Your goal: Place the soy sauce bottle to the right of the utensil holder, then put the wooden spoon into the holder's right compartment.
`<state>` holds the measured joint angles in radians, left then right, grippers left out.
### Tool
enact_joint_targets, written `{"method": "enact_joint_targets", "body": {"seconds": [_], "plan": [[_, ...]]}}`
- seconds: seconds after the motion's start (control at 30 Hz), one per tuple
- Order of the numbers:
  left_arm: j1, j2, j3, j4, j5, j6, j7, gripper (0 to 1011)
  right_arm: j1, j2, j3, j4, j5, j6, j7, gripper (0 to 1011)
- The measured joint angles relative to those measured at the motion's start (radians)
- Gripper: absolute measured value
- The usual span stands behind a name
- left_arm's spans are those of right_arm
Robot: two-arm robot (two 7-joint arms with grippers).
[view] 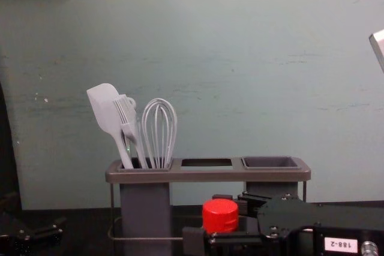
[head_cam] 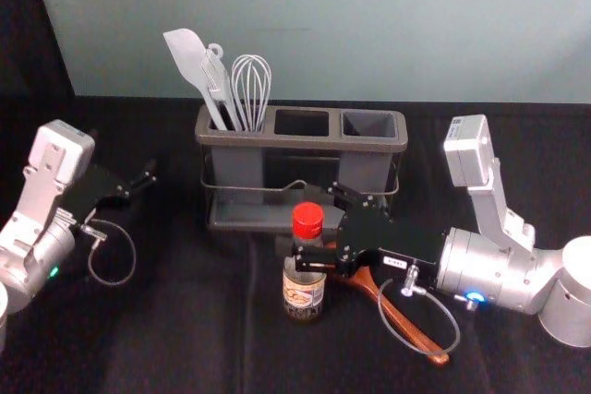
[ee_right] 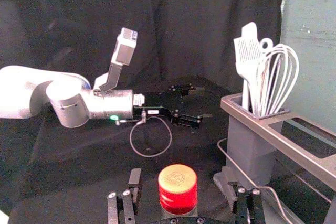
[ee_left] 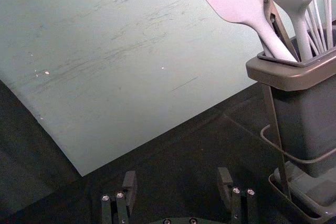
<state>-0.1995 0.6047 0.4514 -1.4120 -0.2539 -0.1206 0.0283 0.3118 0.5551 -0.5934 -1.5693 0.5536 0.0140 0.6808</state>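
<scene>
The soy sauce bottle [head_cam: 303,288], red-capped, stands upright in front of the utensil holder [head_cam: 240,139]. My right gripper [head_cam: 310,226] reaches in from the right with its fingers open on either side of the bottle. In the right wrist view, gaps show between the bottle's cap [ee_right: 178,187] and the fingers of the right gripper [ee_right: 181,184]. The wooden spoon [head_cam: 406,325] lies on the table, its handle slanting toward the front right and its other end partly hidden under the right gripper. My left gripper [head_cam: 146,180] is held off to the left, open and holding nothing [ee_left: 177,182].
A white spatula [view: 106,112], a brush [view: 128,121] and a whisk [view: 159,130] stand in the holder's left compartment. The right compartment [head_cam: 369,125] has no utensil in it. Behind the holder rises a pale wall [head_cam: 369,25].
</scene>
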Motion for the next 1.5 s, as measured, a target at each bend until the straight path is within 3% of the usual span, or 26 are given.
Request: {"method": "enact_joint_targets", "body": {"seconds": [0.17,0.7,1.1,1.27,1.5], "plan": [[0.000,0.000,0.000,0.000,0.000,0.000,0.000,1005,0.000,0.000,0.000,-0.001,0.001,0.000,0.001,888],[0.000,0.000,0.000,0.000,0.000,0.000,0.000,1005,-0.001,0.002,0.002,-0.003,0.003,0.001,0.002,385],[0.000,0.000,0.000,0.000,0.000,0.000,0.000,1005,-0.010,0.015,0.009,-0.032,-0.001,-0.001,-0.005,383],[0.000,0.000,0.000,0.000,0.000,0.000,0.000,1005,-0.030,0.043,0.035,-0.087,0.003,0.002,-0.029,383],[0.000,0.000,0.000,0.000,0.000,0.000,0.000,1005,-0.117,0.123,0.119,-0.191,0.038,0.011,-0.082,383]]}}
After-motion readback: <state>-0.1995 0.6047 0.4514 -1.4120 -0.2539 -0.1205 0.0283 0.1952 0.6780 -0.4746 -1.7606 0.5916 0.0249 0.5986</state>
